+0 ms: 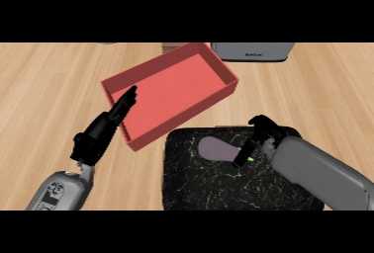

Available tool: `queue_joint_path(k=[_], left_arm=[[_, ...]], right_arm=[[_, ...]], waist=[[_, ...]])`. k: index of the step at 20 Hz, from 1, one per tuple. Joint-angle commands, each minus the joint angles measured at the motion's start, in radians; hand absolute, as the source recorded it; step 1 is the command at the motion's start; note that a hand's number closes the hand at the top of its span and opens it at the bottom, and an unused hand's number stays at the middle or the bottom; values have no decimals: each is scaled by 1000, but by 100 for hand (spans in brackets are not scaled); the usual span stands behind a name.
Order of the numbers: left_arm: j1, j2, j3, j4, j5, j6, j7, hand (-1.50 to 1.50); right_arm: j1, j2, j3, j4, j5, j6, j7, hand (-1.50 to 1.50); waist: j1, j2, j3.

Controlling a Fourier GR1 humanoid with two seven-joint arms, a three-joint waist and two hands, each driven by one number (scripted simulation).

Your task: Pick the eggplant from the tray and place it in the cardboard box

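Because the worktop (44, 74) carries everything close together, the risks come from crowding: the cardboard box (171, 94), red and open-topped, sits at about eleven o'clock from the tray (219, 190), its near corner just beside the tray's rim, so a carried load swung low could knock the box wall and skew it. On the dark marbled tray the pale purple eggplant (217, 148) lies in the upper middle, flat and smooth; if fingers close off-centre it may slide away across the tray. The right hand (261, 133) hangs at the eggplant's three o'clock, just beside it, fingers curled downward but clasping nothing as far as I can judge, so the grasp is not yet made. The left hand (110, 123) rests over the box's nine o'clock edge, fingers straight and released, where it could obstruct a placement from that side. A grey appliance (252, 52) stands at about two o'clock from the box.
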Motion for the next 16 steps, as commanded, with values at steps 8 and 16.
queue_joint_path(k=[8,16], left_arm=[[-40,-40,-43,8,-21,3,27,0],[-16,-19,28,25,-2,-10,-17,0]], right_arm=[[-315,158,339,-316,531,56,-530,150],[-286,45,235,-519,716,-32,-584,150]], waist=[[44,16,29],[-9,24,27]])
